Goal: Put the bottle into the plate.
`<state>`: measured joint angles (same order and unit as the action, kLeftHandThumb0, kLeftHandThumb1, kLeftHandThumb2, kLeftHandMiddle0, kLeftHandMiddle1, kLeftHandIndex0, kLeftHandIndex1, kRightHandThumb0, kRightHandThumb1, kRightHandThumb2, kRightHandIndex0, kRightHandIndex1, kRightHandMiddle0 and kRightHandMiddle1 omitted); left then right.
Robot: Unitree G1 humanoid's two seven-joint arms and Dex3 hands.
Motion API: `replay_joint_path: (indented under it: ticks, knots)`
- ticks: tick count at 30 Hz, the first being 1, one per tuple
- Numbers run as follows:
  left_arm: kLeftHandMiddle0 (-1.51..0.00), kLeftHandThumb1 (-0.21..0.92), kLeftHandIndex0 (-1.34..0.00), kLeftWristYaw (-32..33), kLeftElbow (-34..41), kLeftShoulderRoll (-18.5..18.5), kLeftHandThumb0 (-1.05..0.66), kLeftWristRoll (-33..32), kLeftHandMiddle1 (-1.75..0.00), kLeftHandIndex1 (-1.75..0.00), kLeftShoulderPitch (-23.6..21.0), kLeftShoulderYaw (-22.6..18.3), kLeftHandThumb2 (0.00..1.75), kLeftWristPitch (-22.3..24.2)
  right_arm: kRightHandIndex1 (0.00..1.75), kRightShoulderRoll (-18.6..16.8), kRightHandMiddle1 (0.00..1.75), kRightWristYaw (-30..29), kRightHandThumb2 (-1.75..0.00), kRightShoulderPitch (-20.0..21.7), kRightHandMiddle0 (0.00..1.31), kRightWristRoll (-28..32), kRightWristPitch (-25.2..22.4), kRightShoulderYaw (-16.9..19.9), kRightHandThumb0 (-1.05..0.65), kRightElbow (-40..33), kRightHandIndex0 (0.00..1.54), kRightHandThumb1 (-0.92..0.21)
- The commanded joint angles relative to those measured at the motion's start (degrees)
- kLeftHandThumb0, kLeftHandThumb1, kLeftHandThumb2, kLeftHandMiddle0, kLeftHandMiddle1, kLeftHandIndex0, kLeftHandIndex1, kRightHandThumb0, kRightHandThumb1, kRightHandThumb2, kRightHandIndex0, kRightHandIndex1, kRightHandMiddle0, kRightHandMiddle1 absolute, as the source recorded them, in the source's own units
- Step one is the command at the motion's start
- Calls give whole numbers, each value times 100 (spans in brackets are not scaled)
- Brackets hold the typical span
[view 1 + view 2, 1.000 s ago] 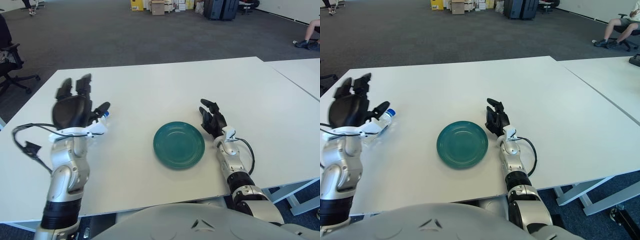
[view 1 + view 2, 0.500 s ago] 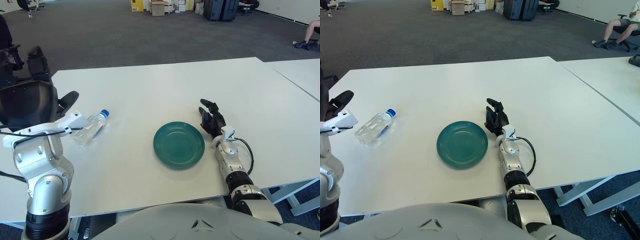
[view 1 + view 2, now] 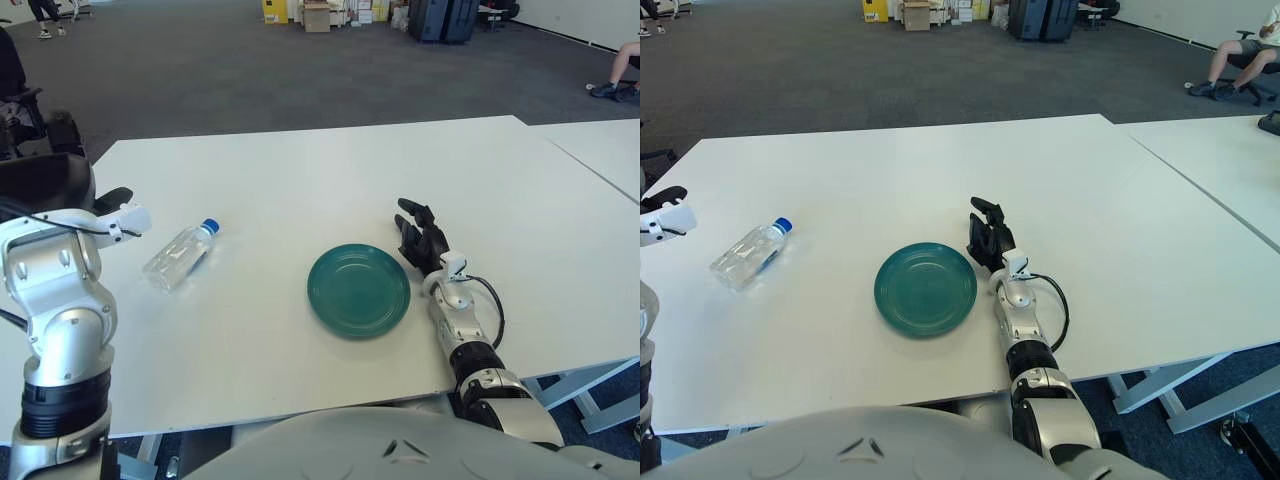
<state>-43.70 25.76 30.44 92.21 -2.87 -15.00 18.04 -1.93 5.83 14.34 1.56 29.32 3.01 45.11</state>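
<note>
A clear plastic bottle (image 3: 180,256) with a blue cap lies on its side on the white table (image 3: 300,180), cap pointing to the far right. The teal plate (image 3: 358,290) sits near the table's middle, a little to the right of the bottle and holding nothing. My left hand (image 3: 55,180) is raised at the left edge of the view, well to the left of the bottle and apart from it, with its fingers spread. My right hand (image 3: 422,240) shows just beside the plate's right rim, its fingers relaxed.
A second white table (image 3: 600,140) adjoins on the right. The near table edge runs just in front of the plate. An office chair (image 3: 20,110) stands beyond the left corner, and a seated person (image 3: 618,70) is at the far right.
My left hand has swung away from over the bottle to the left and toward me, uncovering it. The bottle, the plate and my right hand have stayed put.
</note>
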Motion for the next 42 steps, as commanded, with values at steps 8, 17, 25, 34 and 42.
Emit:
replay_joint_path:
  ticks: [8, 17, 25, 34, 42]
  knots:
    - [-3, 92, 0, -411, -1439, 409, -105, -1190, -1, 0, -440, 316, 72, -191, 1, -10, 81, 170, -78, 85, 0, 114, -27, 86, -60, 406, 33, -92]
    - [-10, 92, 0, -863, -2032, 891, -105, -2119, -4, 0, -698, 741, 71, -235, 0, 9, 84, 156, -78, 178, 0, 106, 80, 135, -63, 596, 32, -92]
    - [-21, 92, 0, -1111, -2101, 1057, -105, -2489, -9, 0, -778, 1106, 72, -14, 1, 54, 84, 102, -78, 168, 0, 63, 53, 102, -62, 543, 33, -92]
    - [-27, 92, 0, -1170, -2167, 1212, -105, -3024, -11, 0, -826, 1305, 74, 108, 1, 85, 82, 79, -78, 167, 0, 48, 43, 78, -62, 509, 33, -92]
    - [-28, 92, 0, -1391, -2126, 1262, -101, -3206, -11, 0, -925, 1553, 71, 495, 1, 89, 82, 62, -79, 176, 0, 54, 13, 72, -59, 489, 34, -92]
